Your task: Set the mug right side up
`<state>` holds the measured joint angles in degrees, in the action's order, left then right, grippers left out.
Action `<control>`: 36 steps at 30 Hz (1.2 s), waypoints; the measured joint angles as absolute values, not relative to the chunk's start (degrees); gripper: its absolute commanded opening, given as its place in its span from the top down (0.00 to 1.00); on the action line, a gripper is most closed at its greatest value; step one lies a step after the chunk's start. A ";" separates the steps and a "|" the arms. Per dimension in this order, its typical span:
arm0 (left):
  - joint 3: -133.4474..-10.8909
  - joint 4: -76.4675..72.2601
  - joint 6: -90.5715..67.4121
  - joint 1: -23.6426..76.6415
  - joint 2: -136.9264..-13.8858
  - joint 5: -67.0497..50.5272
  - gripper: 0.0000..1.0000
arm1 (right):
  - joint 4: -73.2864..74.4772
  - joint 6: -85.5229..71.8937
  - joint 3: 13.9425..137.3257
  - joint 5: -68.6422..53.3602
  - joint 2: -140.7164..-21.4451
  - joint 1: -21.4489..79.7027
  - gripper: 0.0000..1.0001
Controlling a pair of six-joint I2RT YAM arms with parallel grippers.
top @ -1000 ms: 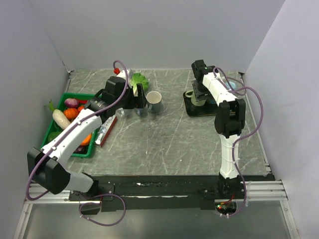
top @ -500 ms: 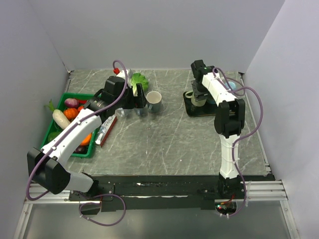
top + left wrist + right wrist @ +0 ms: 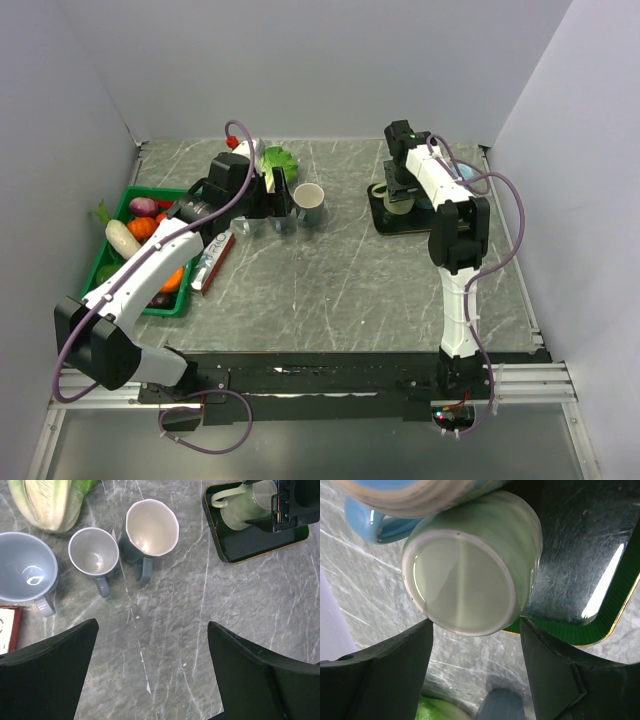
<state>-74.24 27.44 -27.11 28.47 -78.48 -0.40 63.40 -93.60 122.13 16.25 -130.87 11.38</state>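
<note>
A pale green mug (image 3: 465,580) lies bottom-up and tilted on the dark tray (image 3: 580,555), its flat base facing the right wrist camera. My right gripper (image 3: 476,625) is shut on it, one finger pressed against each side near the base. From above, the green mug (image 3: 398,197) shows under the right gripper (image 3: 403,190) at the tray (image 3: 400,222). In the left wrist view the green mug (image 3: 245,505) has its handle to the left. My left gripper (image 3: 152,630) hangs open over bare table, holding nothing.
A dark mug (image 3: 150,530), a small grey mug (image 3: 93,552) and a large blue-grey mug (image 3: 25,567) stand upright beside a cabbage (image 3: 47,500). A blue mug (image 3: 370,522) sits behind the green one. A green vegetable basket (image 3: 140,250) and red packet (image 3: 212,262) lie left.
The right gripper has shifted very slightly at the green mug, keeping its hold. The left arm has not moved.
</note>
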 measured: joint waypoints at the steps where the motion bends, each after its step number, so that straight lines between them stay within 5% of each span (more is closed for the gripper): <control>1: -74.24 27.44 -27.11 28.47 -78.48 -0.40 0.04 | 63.46 -94.04 122.02 15.94 -130.87 11.31 0.24; 17: -74.02 27.14 -27.79 28.21 -78.46 -1.67 0.04 | 71.22 -99.53 112.75 18.70 -125.40 10.31 0.27; 36: -72.93 27.20 -28.16 28.21 -78.46 -1.74 0.04 | 75.18 -95.09 118.61 23.14 -127.94 10.11 0.29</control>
